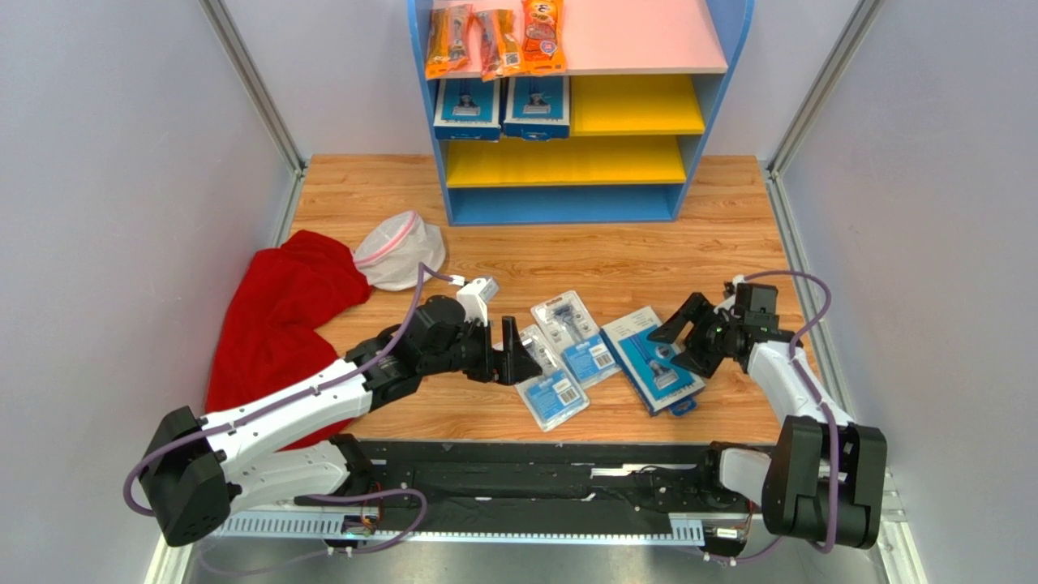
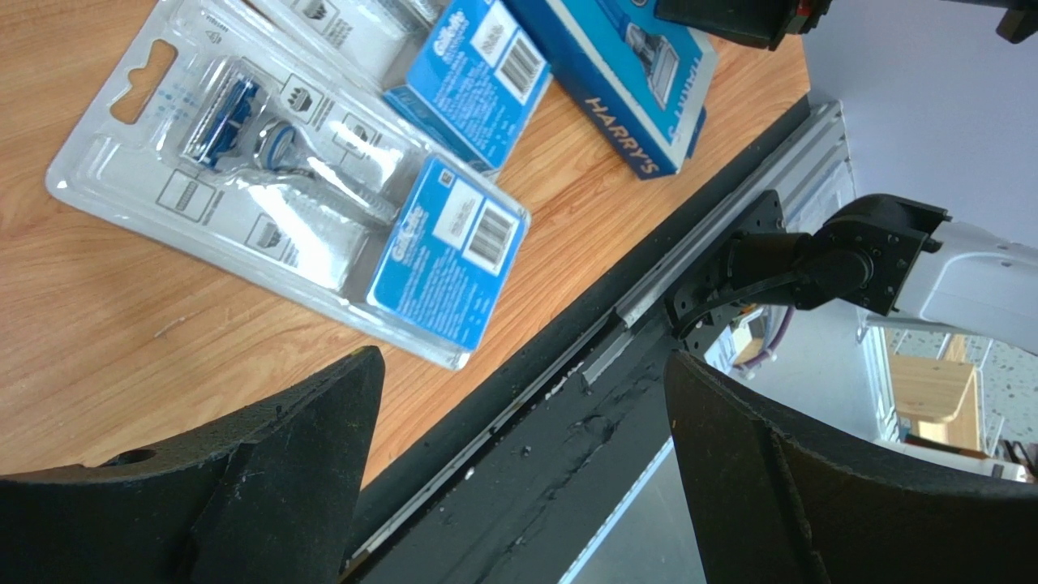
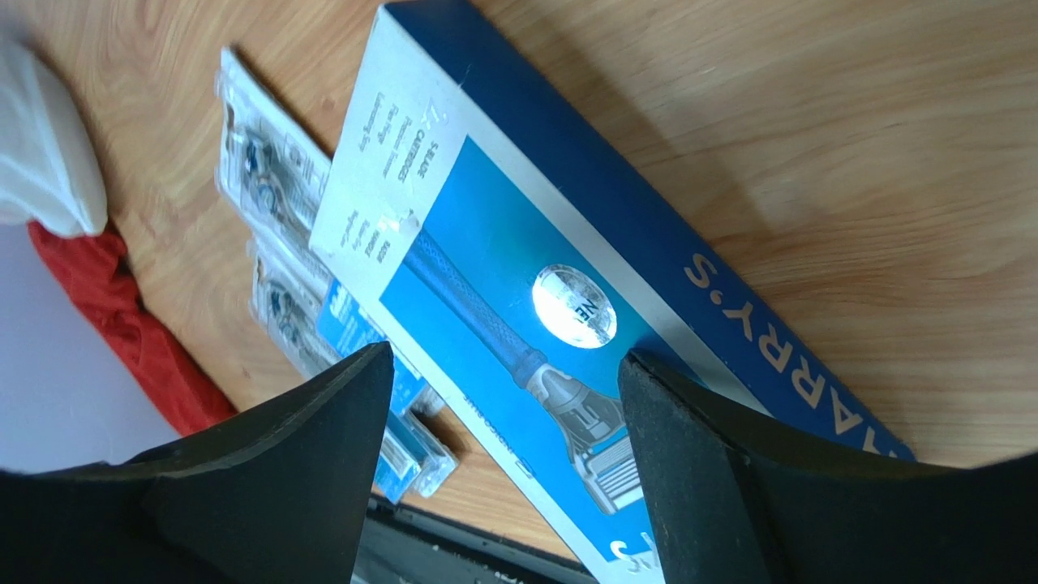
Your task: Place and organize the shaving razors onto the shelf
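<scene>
Shelf (image 1: 726,85), blue-framed, serves as reference for all places. Two boxed razor packs are stood at the left end of its upper yellow board: left boxed pack (image 1: 468,107) and right boxed pack (image 1: 537,106), side by side. Orange snack packets (image 1: 494,37) are laid on its pink top board. Three more packs are laid flat on the table (image 1: 366,195), well in front of the shelf: near blister pack (image 1: 551,387), far blister pack (image 1: 575,337) just beside it, and Harry's pack (image 1: 654,360) to the right. Left gripper (image 2: 522,365) is spread wide and empty beside the near blister pack. Right gripper (image 3: 506,359) is poised over the Harry's pack, fingers apart, nothing clamped. Red cloth (image 1: 286,310) and white bag (image 1: 400,250) are found front-left of the shelf.
</scene>
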Motion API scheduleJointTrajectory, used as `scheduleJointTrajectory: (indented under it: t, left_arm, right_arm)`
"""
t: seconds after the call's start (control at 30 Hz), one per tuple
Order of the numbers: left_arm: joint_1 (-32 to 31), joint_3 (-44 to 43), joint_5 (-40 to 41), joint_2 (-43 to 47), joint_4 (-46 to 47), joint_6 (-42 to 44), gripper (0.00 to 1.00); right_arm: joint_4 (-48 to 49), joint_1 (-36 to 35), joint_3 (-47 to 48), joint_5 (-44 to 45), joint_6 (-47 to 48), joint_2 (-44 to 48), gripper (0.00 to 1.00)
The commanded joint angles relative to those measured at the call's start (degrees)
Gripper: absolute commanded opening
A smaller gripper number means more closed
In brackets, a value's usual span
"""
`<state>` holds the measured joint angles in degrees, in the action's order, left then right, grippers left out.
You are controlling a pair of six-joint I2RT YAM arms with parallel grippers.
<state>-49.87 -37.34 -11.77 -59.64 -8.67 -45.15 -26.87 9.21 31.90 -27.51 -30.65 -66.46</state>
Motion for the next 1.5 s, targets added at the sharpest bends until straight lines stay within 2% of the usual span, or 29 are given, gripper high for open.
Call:
scheduleJointTrajectory:
  t: [0.0, 0.17, 0.23, 0.33, 0.47, 0.7, 0.9, 1.0, 1.27, 1.47]
  left_arm:
    - [-0.4, -0.5, -0.8, 0.8, 2.6, -1.0, 0.94]
    - [-0.8, -0.9, -2.0, -1.2, 3.9, -2.1, 0.94]
    - [-1.3, -1.4, -2.8, -3.5, 5.5, -2.7, 0.94]
    - [-2.8, -3.3, -3.1, -7.5, 6.8, -3.9, 0.94]
    - [-3.9, -6.0, -4.6, -14.0, 8.3, -7.3, 0.94]
    - [-4.8, -8.4, -10.2, -28.4, 24.3, -14.6, 0.93]
    - [-5.8, -12.4, -9.6, -35.3, 26.2, -16.2, 0.93]
    - [-5.9, -15.0, -9.6, -38.9, 24.2, -16.7, 0.93]
    - [-7.3, -18.7, -9.4, -47.1, 20.7, -19.4, 0.93]
    - [-8.3, -21.5, -7.4, -49.8, 15.8, -18.8, 0.92]
  right_arm:
    - [-3.7, -5.2, -4.8, -0.7, -2.1, -3.8, 0.75]
    - [-2.5, -17.2, -4.9, 1.7, -5.6, -3.3, 0.74]
    - [-4.1, -18.4, -3.9, 2.5, -6.8, -1.9, 0.74]
    - [-8.3, -18.7, -0.7, 6.0, -7.0, 3.3, 0.74]
    - [-12.8, -18.5, 4.0, 15.1, -6.8, 9.5, 0.76]
    - [-10.0, -16.0, 4.3, 17.8, -5.9, 7.6, 0.77]
    - [-2.8, -14.9, 0.6, 13.3, -5.6, 2.8, 0.76]
    - [1.1, -14.9, -1.5, 8.9, -6.3, 1.2, 0.75]
    - [5.6, -14.9, -5.1, 2.4, -7.2, 2.0, 0.74]
    - [11.1, -14.9, -9.5, -3.1, -9.1, 2.3, 0.74]
